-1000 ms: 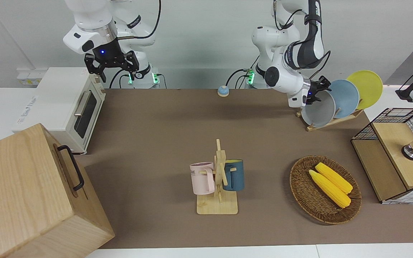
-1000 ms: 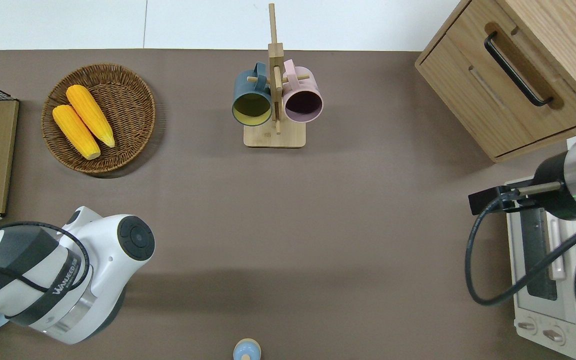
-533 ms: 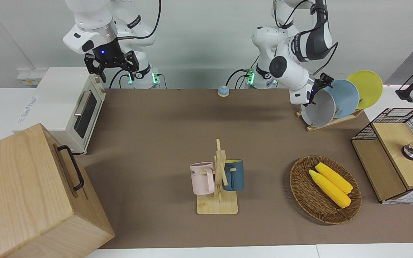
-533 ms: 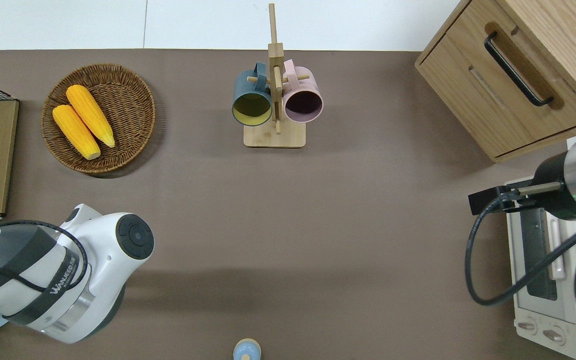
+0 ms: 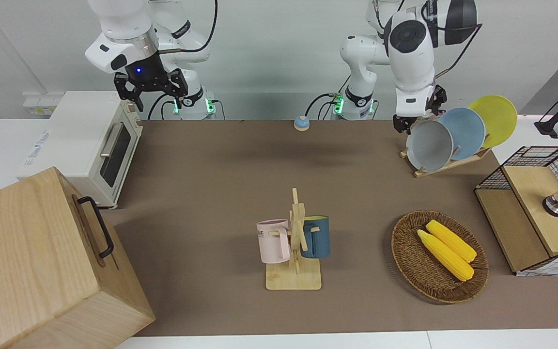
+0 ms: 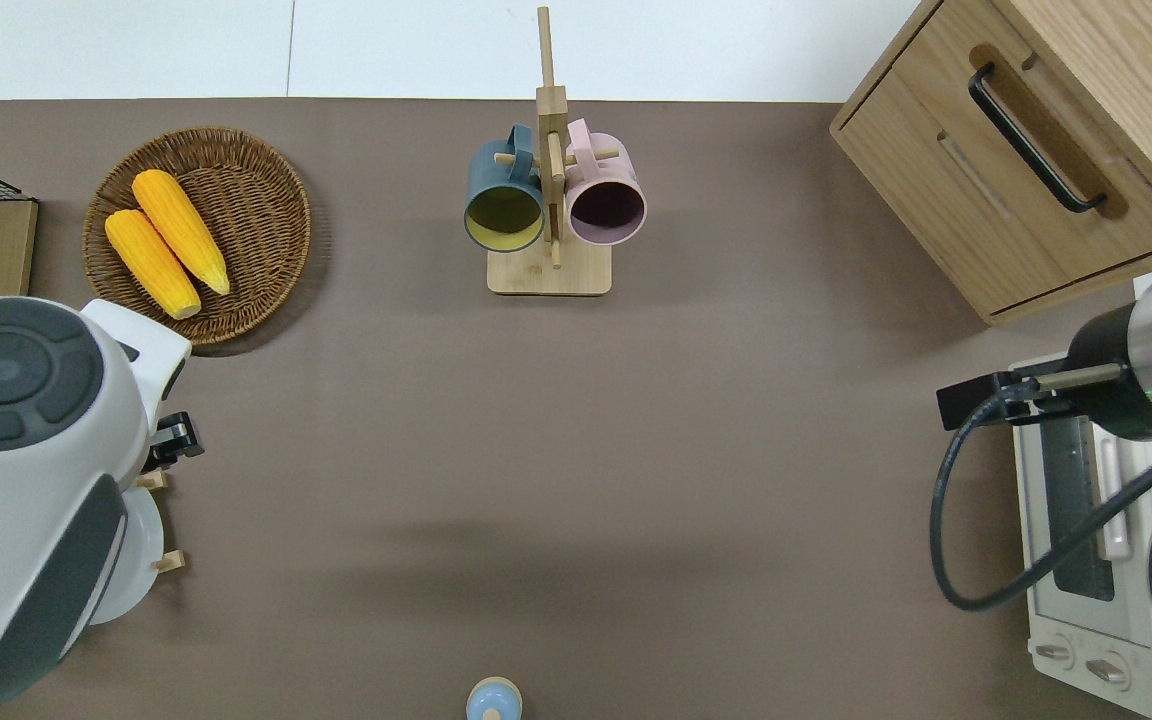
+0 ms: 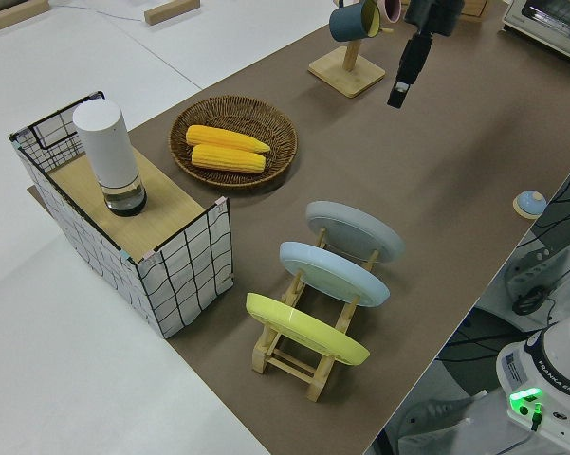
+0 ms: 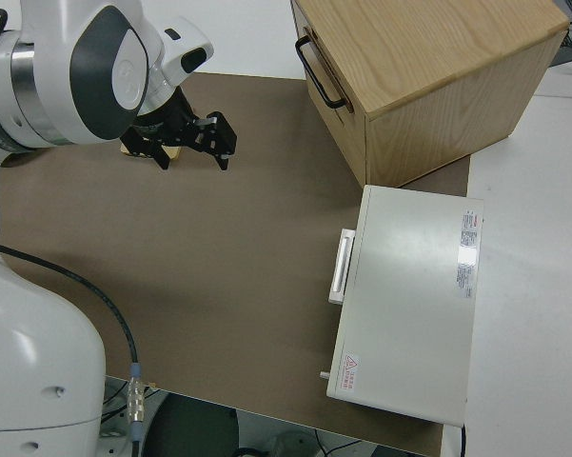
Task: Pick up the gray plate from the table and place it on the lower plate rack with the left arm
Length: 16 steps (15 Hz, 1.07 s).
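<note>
Gray plate [image 5: 429,145] stands tilted in the lower plate rack [image 5: 446,165], in the slot nearest the table's middle; sky-blue plate [image 5: 464,132] and yellow plate [image 5: 494,119] fill the slots beside it toward the left arm's end. Rack sits on the table [image 5: 240,179], nearer the robots than the wicker basket [image 5: 412,259] of corn. Left gripper [image 5: 417,116] hangs just above the gray plate's upper rim, apparently clear of it; its fingers are parted wide. Right arm parked, right gripper [image 5: 149,91] spread wide, empty.
</note>
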Each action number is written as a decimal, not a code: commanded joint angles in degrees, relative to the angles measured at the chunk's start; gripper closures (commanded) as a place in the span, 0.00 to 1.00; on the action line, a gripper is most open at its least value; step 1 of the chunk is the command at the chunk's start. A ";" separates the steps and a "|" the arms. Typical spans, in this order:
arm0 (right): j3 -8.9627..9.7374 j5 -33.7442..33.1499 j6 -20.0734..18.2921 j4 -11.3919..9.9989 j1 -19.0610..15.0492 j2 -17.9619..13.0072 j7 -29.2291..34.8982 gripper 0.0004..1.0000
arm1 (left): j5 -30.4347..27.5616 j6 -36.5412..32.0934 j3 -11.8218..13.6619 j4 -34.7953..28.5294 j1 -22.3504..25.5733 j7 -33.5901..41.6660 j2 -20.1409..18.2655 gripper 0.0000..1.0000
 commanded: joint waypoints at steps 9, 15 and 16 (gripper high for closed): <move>0.33 0.59 -0.83 0.35 -0.56 -0.14 -0.08 0.01 | -25.37 -1.59 6.05 12.67 0.49 29.05 -0.28 0.01; 0.33 0.59 -0.83 0.35 -0.56 -0.14 0.01 0.01 | -24.50 -1.77 7.21 12.67 0.14 34.42 -0.37 0.01; 0.24 0.59 -0.83 0.35 -0.56 -0.14 0.01 0.01 | -24.49 -1.77 7.03 12.67 0.05 33.90 -0.37 0.01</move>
